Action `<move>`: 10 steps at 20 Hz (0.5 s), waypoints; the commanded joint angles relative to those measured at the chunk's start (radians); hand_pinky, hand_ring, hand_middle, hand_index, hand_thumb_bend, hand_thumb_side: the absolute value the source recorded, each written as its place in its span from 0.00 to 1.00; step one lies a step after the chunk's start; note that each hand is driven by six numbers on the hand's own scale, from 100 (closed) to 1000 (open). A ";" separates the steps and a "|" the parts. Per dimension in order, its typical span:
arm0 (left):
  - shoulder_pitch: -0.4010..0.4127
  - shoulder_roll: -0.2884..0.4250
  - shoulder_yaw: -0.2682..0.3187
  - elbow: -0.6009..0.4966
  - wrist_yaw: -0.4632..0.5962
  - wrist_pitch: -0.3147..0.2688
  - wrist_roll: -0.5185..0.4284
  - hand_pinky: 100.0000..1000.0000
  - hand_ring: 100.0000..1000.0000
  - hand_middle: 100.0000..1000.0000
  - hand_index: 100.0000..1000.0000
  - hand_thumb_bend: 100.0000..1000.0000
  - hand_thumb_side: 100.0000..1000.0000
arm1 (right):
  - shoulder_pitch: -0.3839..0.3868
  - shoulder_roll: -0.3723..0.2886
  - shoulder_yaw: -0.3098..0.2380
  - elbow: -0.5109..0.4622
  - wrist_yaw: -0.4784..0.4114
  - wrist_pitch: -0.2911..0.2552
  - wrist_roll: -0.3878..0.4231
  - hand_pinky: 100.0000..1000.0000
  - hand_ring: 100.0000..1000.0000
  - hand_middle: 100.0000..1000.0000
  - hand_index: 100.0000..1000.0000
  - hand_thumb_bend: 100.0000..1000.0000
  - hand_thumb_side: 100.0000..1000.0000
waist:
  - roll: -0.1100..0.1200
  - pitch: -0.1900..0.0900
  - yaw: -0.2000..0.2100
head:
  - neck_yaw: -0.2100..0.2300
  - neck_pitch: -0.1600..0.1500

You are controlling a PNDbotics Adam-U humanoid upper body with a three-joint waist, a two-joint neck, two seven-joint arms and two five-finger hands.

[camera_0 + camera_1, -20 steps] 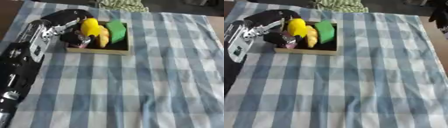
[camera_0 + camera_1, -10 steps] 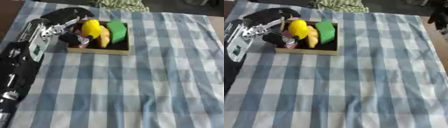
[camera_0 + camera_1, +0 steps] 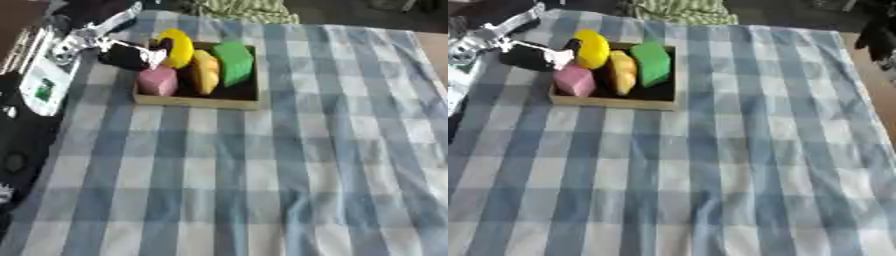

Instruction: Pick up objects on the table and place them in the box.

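My left hand sits just beside the box's left rim, the pink block directly below-right of it; I cannot tell its finger state. The checked cloth shows nothing loose.

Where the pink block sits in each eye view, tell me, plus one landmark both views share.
Left eye view: the pink block is upper left, in the box's front-left corner.
Right eye view: the same pink block is upper left, nearer the picture's left edge.
Shared landmark: the green block at the box's right side.
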 commanded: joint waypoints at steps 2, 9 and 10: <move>0.064 0.128 -0.002 -0.239 0.221 0.058 0.041 1.00 0.97 0.86 0.95 0.00 0.29 | -0.004 -0.037 -0.016 -0.022 -0.006 0.001 -0.016 1.00 1.00 0.40 0.91 0.00 0.41 | 0.000 -0.034 0.004 | -0.012 0.006; 0.260 0.239 0.052 -0.535 0.482 0.179 0.113 1.00 0.94 0.85 0.94 0.00 0.43 | 0.005 -0.042 -0.019 -0.047 -0.011 0.002 -0.049 1.00 1.00 0.41 0.91 0.00 0.41 | -0.002 -0.049 0.009 | -0.018 0.011; 0.281 0.245 0.062 -0.560 0.501 0.189 0.121 1.00 0.94 0.84 0.93 0.00 0.45 | 0.006 -0.042 -0.019 -0.051 -0.011 0.001 -0.053 1.00 1.00 0.41 0.91 0.00 0.41 | -0.003 -0.051 0.009 | -0.018 0.012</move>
